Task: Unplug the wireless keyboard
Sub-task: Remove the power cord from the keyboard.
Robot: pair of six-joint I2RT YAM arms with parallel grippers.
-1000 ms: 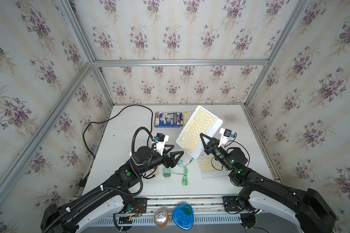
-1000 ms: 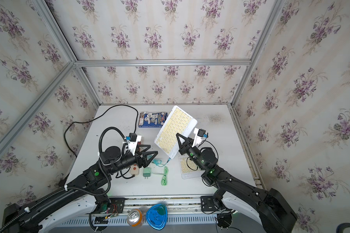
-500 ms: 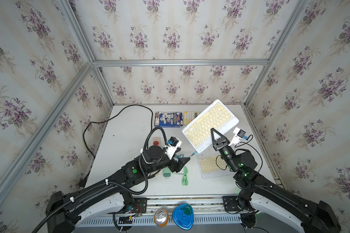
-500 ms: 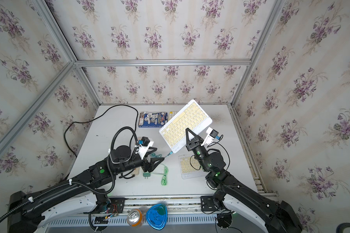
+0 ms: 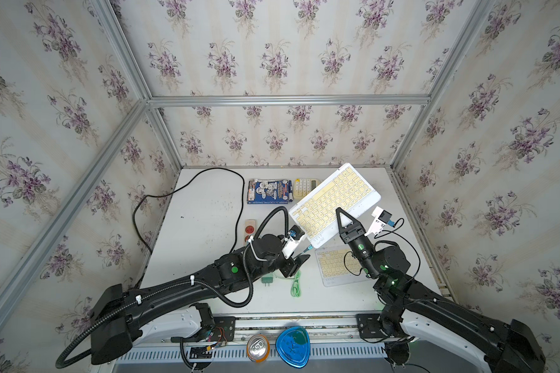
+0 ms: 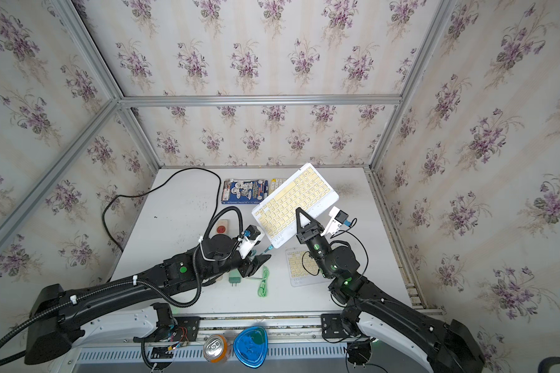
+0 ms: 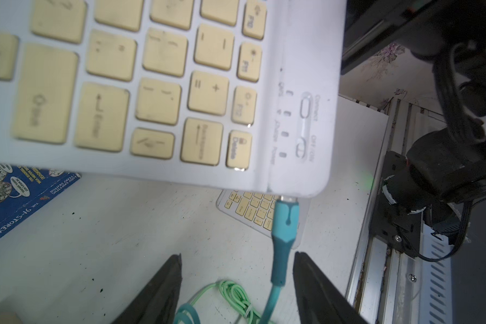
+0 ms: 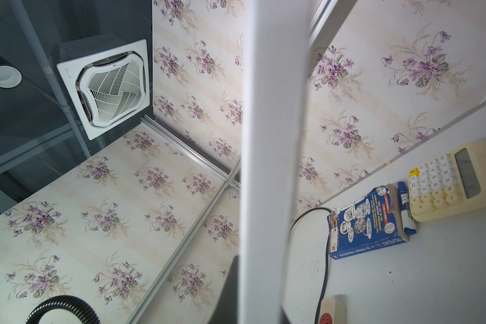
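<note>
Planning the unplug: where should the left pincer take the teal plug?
Take the teal plug by its thick moulded body at the keyboard corner, not the thin cord. Come in along the cord, left pincer straddling it: it sticks straight out.

A robotics lab test booth: flat panels of purple-flowered wallpaper point(image 5: 272, 58) are set into bare silver aluminium framing point(image 5: 288, 100) around a white tabletop point(image 5: 201, 232). An exposed circuit board with loose wires point(image 5: 201, 352) sits at the near edge, and above the panels a square white air-conditioning cassette point(image 8: 107, 84) shows on a dark ceiling point(image 8: 20, 28).
</note>
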